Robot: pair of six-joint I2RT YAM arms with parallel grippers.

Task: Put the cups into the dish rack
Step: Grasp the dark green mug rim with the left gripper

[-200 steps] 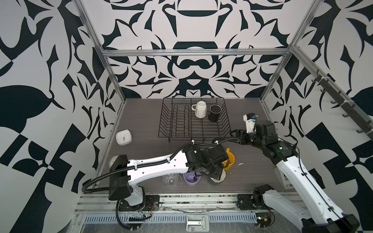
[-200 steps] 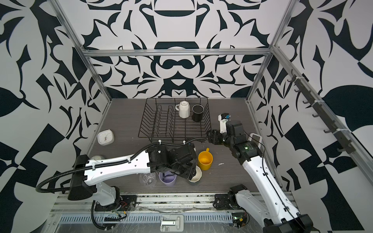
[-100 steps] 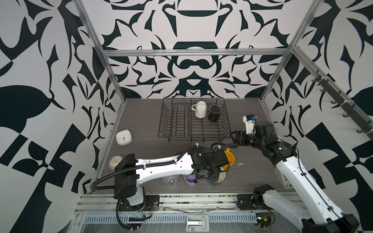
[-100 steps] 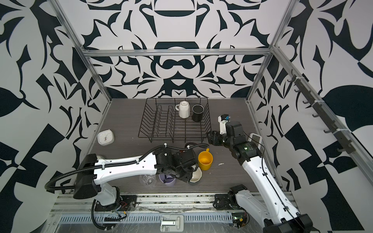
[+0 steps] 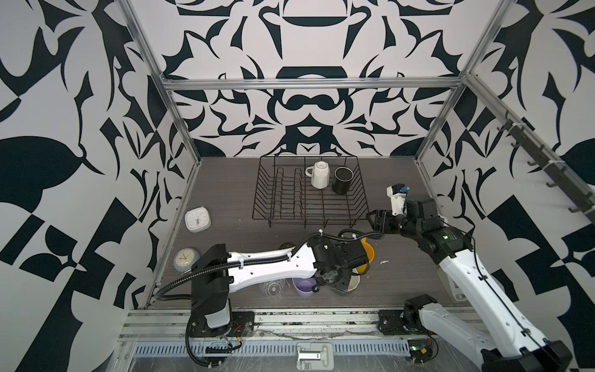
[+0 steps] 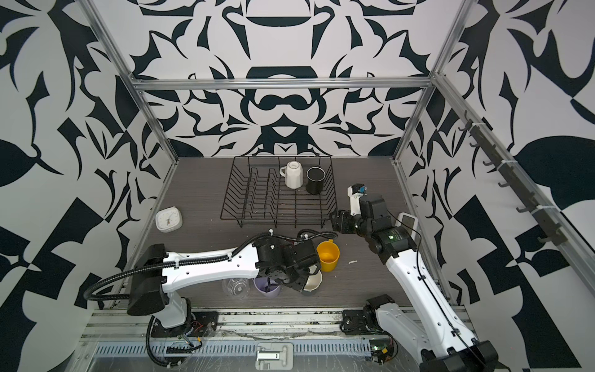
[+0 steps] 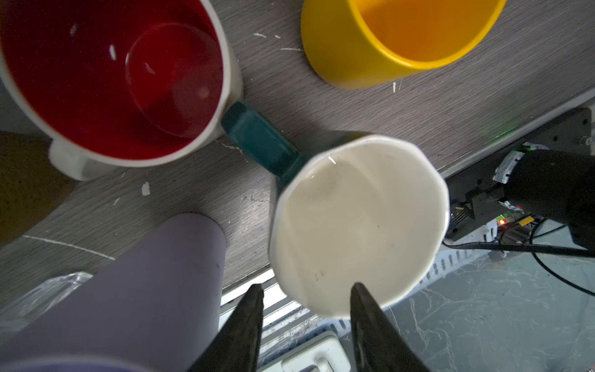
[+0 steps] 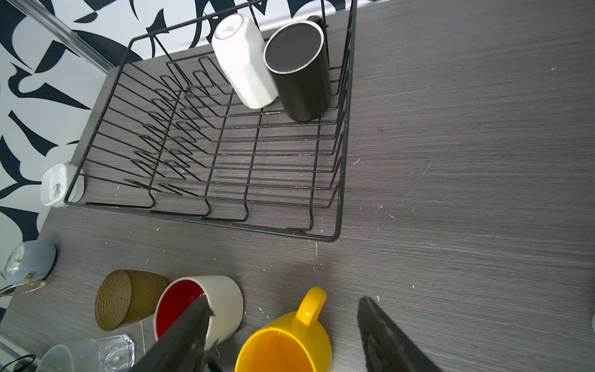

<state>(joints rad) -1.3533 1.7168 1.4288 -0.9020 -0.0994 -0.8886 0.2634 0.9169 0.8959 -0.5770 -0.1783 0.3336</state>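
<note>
We are seeing the left gripper (image 7: 306, 286) straddling the rim of the cream-inside teal mug (image 7: 354, 219). One finger is sitting inside and one outside, jaws apart, not pinching the wall. That mug is standing upright near the table's (image 5: 225, 193) front edge, just beside the lilac tumbler (image 5: 304, 286) and near the yellow mug (image 5: 368, 252), its handle pointing at the red-inside white mug (image 7: 112, 80). The right gripper (image 8: 285, 299) is hovering empty, fingers spread wide, by the dish rack's (image 5: 309, 222) front right corner. We are noting the white mug (image 5: 318, 175) and black mug (image 5: 342, 180) sitting upside down, side by side, in the rack's far right part.
</note>
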